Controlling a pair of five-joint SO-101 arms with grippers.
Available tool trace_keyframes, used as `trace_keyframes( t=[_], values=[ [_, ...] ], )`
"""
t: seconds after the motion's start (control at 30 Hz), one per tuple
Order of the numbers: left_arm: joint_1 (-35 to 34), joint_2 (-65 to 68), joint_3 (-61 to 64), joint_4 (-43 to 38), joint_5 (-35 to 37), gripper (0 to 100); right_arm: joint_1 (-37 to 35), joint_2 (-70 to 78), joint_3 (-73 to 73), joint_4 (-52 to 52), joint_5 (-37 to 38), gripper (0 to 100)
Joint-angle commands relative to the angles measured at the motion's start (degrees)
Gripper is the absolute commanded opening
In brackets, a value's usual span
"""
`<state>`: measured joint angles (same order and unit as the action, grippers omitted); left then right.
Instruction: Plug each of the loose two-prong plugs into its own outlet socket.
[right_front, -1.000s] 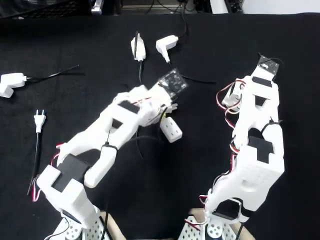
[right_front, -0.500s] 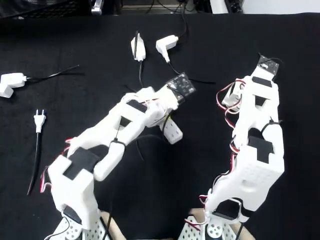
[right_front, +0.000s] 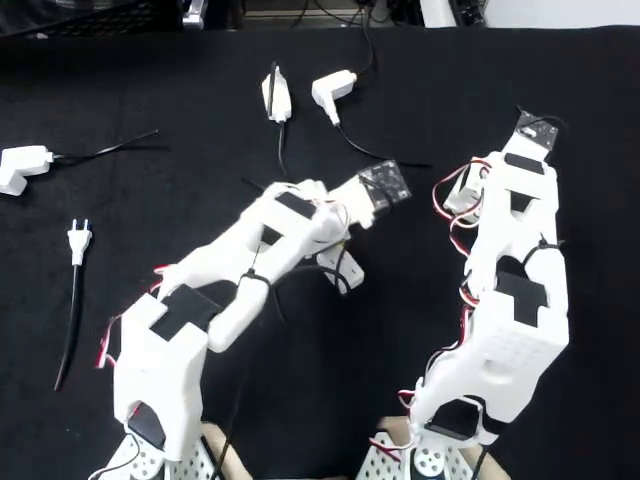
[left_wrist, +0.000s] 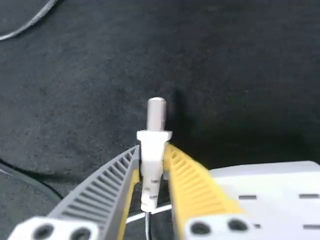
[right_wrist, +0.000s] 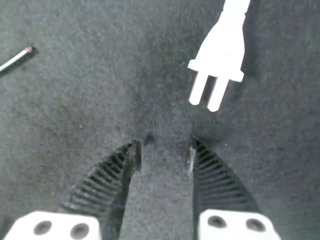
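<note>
Misalignment is the main risk: the left end effector (left_wrist: 152, 160) is clamped on a 2-prong plug (left_wrist: 155, 137) beside the outlet socket (left_wrist: 270, 195) near the middle of the worktop (right_front: 560, 90); tilted prongs could shove the socket away. The right end effector (right_wrist: 162, 150) gapes empty near a second plug (right_wrist: 221, 52).

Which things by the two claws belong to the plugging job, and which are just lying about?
Job: two-prong plug clamped in the left gripper; white outlet block beside it; white plug lying ahead of the open right gripper.
Lying about: red-tipped wire end; black cloth.
</note>
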<state>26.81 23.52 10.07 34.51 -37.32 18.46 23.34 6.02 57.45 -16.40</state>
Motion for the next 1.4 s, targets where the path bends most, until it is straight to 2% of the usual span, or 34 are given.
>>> trace_keyframes(
  t=[0.0, 0.47, 0.63, 0.8, 1.1, 1.23, 1.37],
  values=[
    [0.13, -0.18, -1.89, 0.35, -0.26, 3, -0.26, -0.13, -2.59, -0.44, -0.44, 15.6],
    [-2.59, -1.76, -2.59, -0.26, -0.18, 3, 2.55, -1.36, -6.81, 0.18, -0.7, 15.6],
    [-1.54, -2.73, -3.56, -0.79, 7.56, 3, 2.73, -3.12, -11.65, 8.18, -0.79, 15.6],
    [-0.04, -7.82, -2.77, -0.44, 8.62, 3, 4.04, -0.92, -12.0, 6.95, -0.79, 15.6],
    [0.4, -26.99, 6.99, -0.44, 11.78, 3, 5.45, -0.31, -13.32, 6.42, -0.7, 14.7],
    [0.31, -40.44, 17.98, -0.53, 11.78, 3, 4.84, -0.4, -14.11, 6.86, 2.02, 9.8],
    [0.48, -57.85, 32.31, -1.05, 11.69, 3, 3.52, -0.31, -17.8, 11.52, 3.69, 4.6]
  ],
)
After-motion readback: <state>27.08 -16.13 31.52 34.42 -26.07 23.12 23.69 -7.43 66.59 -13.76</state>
